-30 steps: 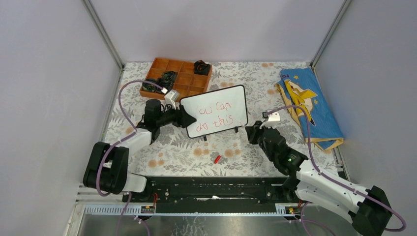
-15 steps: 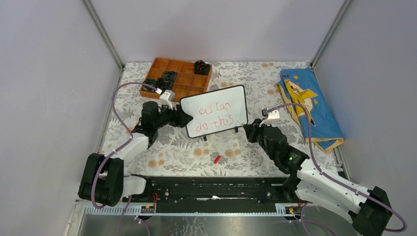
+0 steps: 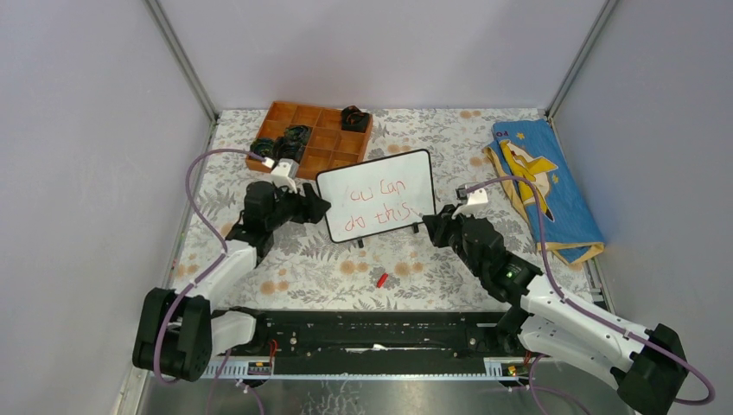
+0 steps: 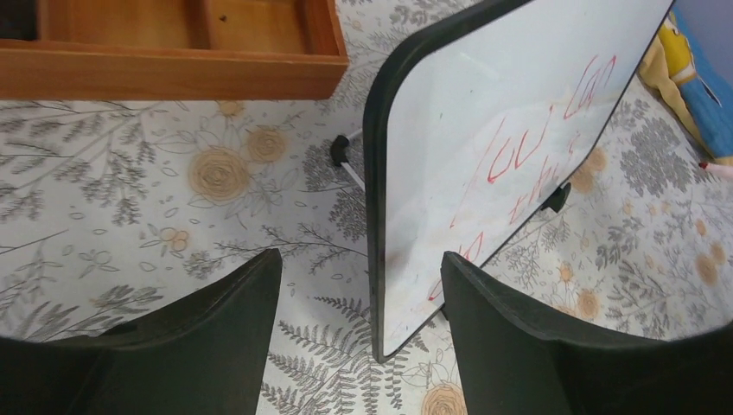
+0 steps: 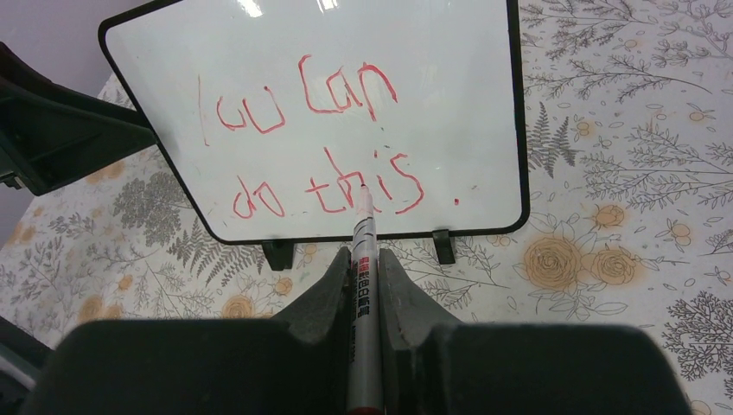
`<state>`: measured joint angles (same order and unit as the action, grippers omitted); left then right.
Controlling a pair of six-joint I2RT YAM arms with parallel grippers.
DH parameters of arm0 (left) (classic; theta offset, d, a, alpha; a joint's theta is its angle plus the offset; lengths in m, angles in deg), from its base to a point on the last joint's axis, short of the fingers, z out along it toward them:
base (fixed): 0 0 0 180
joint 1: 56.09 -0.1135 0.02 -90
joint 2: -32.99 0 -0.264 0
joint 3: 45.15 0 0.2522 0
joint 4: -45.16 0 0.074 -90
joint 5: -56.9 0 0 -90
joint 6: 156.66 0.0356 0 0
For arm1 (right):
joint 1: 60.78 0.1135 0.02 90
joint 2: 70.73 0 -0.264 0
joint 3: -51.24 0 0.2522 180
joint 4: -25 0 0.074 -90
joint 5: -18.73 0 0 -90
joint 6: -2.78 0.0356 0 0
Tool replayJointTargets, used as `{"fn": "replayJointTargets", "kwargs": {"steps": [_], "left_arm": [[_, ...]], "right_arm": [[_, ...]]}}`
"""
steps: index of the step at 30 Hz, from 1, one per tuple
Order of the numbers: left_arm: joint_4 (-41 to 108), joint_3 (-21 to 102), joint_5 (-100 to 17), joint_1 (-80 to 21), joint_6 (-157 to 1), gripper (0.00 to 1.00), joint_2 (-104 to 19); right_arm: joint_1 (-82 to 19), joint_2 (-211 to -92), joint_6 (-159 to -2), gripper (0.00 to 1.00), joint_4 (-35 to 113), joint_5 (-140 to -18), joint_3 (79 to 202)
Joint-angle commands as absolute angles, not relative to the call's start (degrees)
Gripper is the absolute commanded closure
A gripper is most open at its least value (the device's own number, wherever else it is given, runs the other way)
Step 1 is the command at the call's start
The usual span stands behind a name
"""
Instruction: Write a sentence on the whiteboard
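The whiteboard [image 3: 378,195] stands upright on small black feet in the middle of the table. The sentence [image 5: 315,147] is in red, in two lines, roughly "you can do this". My left gripper [image 4: 361,281] is open. Its fingers [image 4: 216,337] straddle the board's left edge [image 4: 373,216] with a gap on each side. From the top, the left gripper [image 3: 313,206] sits just left of the board. My right gripper [image 5: 364,259] is shut on a silver marker [image 5: 363,285]. The marker's tip points at the word "this". The right gripper [image 3: 430,225] is by the board's lower right corner.
An orange compartment tray [image 3: 321,115] with dark items stands behind the board on the left. A blue cloth [image 3: 546,177] lies at the right. A small red cap [image 3: 381,279] lies on the flowered table cover in front of the board.
My left gripper has opened off the board's left edge and drawn back slightly to the left. My right gripper with the marker has crept closer to the board.
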<state>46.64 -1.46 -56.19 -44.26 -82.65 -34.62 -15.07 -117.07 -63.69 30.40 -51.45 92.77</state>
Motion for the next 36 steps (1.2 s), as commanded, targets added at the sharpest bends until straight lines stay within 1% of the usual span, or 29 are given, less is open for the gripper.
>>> {"fn": "replayJointTargets", "kwargs": {"steps": [1,7,9,10,18,20,22,27,31,36], "left_arm": [[45.2,-2.7,-50.2,-44.5,-83.4,0.23,-30.2],[46.2,-3.7,-49.4,-44.5,-86.7,0.11,-29.0],[45.4,-3.1,-47.9,-44.5,-88.0,0.02,-29.8],[44.9,-2.7,-47.5,-44.5,-88.0,0.01,-29.8],[44.4,-4.2,-39.4,-44.1,-90.0,0.01,-24.1],[41.6,-3.9,-33.5,-43.4,-93.5,0.01,-23.2],[41.3,-3.6,-34.8,-43.4,-92.0,0.01,-23.1],[41.3,-2.3,-43.6,-43.4,-89.6,0.01,-25.6],[40.7,-1.4,-46.2,-43.5,-88.7,0.01,-27.6],[40.3,-0.1,-48.2,-43.9,-88.7,0.04,-30.3]], "right_arm": [[-15.4,-117.0,-64.8,1.00,27.4,-51.8,95.3],[-15.4,-116.7,-64.6,1.00,27.0,-51.5,95.0],[-15.4,-116.5,-64.6,1.00,27.0,-51.3,95.0],[-15.5,-116.4,-64.6,1.00,27.1,-51.2,95.0],[-15.4,-116.8,-65.0,1.00,26.7,-50.7,95.0],[-15.4,-117.4,-65.0,1.00,26.2,-51.2,95.4],[-15.4,-118.3,-65.6,1.00,25.4,-53.0,96.1],[-15.1,-121.1,-66.2,1.00,22.2,-56.6,98.2],[-12.3,-124.7,-69.1,1.00,20.6,-54.1,101.6],[-7.8,-131.7,-72.7,1.00,17.6,-50.8,106.0]]}}
